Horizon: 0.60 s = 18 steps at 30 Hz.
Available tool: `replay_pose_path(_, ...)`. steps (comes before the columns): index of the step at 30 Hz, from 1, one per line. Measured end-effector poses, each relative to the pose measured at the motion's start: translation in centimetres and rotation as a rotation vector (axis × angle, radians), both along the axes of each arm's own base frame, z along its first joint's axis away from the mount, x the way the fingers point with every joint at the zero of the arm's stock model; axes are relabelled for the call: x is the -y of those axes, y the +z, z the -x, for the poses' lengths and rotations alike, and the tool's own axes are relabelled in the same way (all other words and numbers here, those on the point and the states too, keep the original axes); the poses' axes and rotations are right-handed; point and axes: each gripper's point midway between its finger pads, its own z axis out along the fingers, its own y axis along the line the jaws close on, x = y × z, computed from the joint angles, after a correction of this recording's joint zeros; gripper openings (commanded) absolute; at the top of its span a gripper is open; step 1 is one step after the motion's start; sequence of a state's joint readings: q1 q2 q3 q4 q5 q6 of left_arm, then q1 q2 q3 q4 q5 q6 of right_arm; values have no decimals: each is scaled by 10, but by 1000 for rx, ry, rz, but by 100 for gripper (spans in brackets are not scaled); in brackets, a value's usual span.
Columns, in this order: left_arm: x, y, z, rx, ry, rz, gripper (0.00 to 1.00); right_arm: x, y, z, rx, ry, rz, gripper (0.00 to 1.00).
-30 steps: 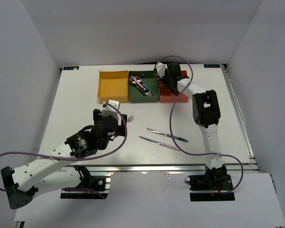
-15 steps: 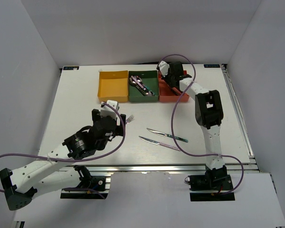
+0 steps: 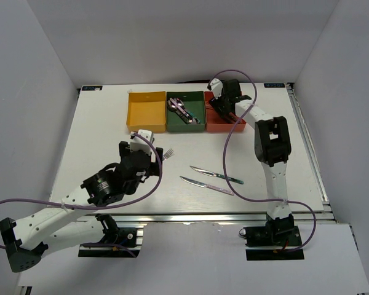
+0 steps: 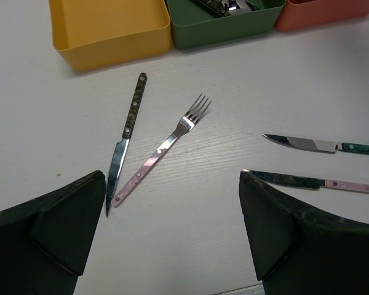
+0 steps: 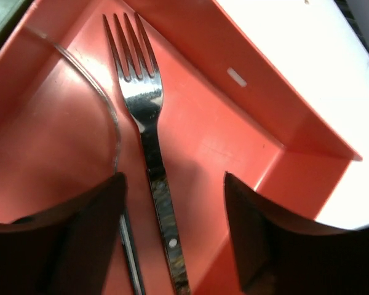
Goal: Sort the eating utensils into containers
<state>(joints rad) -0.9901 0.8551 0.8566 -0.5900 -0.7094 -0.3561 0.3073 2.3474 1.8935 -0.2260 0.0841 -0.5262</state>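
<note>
My right gripper (image 3: 224,103) (image 5: 174,179) stands open low inside the red-orange bin (image 3: 234,126) (image 5: 234,74). A dark-handled fork (image 5: 149,117) lies flat on that bin's floor between the fingers, free of both. A second thin utensil (image 5: 114,132) lies beside it. Over the table's left middle, my left gripper (image 3: 145,145) (image 4: 172,203) hangs open and empty. Just beyond it lie a pink-handled fork (image 4: 163,147) (image 3: 168,153) and a dark-handled knife (image 4: 128,132). Two knives, one teal-handled (image 4: 323,145) (image 3: 216,176) and one pink-handled (image 4: 313,182) (image 3: 206,185), lie to the right.
The yellow-orange bin (image 3: 146,110) (image 4: 111,31) looks empty in the top view. The dark green bin (image 3: 197,123) (image 4: 224,27) holds several utensils (image 3: 182,110). All three bins stand in a row at the back. A purple cable (image 3: 224,153) hangs from the right arm over the table.
My right gripper has opened and let go of the dark-handled fork, which now rests in the red-orange bin. The left arm shifted slightly early on, then held still.
</note>
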Motion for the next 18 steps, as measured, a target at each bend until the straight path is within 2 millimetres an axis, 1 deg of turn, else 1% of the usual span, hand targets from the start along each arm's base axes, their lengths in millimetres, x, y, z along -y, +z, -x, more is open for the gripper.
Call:
replay_pose_path(1, 1, 0, 0, 0, -2, 2, 98, 0, 1, 1, -4, -3, 0, 78)
replay_pose_path(2, 2, -1, 0, 0, -5, 4, 98, 1, 4, 2, -5, -9, -2, 88)
replay_pose_path(4, 6, -6, -1, -9, -20, -7, 98, 1, 15, 6, -6, -29, -22, 89)
replay_pose_path(6, 12, -14, -4, -31, -32, -40, 98, 3, 35, 13, 3, -59, -48, 89)
replay_pose_path(8, 20, -28, -9, -74, -38, -112, 98, 6, 69, 26, 34, -128, -93, 89)
replay_pose_path(10, 31, -44, -17, -119, -50, -199, 98, 14, 114, 43, 100, -226, -148, 89)
replay_pose_path(11, 34, -51, -20, -137, -61, -234, 98, 17, 136, 55, 129, -270, -186, 89)
replay_pose_path(12, 36, -63, -25, -170, -67, -279, 98, 17, 161, 69, 160, -295, -244, 89)
replay_pose_path(14, 31, -81, -33, -241, -81, -327, 98, 10, 204, 102, 202, -277, -387, 89)
replay_pose_path(15, 25, -86, -39, -272, -81, -326, 98, 5, 218, 121, 205, -243, -453, 89)
replay_pose_path(16, 15, -90, -47, -305, -68, -316, 97, -2, 228, 144, 198, -200, -524, 89)
replay_pose_path(18, -3, -92, -63, -343, -40, -299, 96, -12, 237, 183, 187, -131, -648, 89)
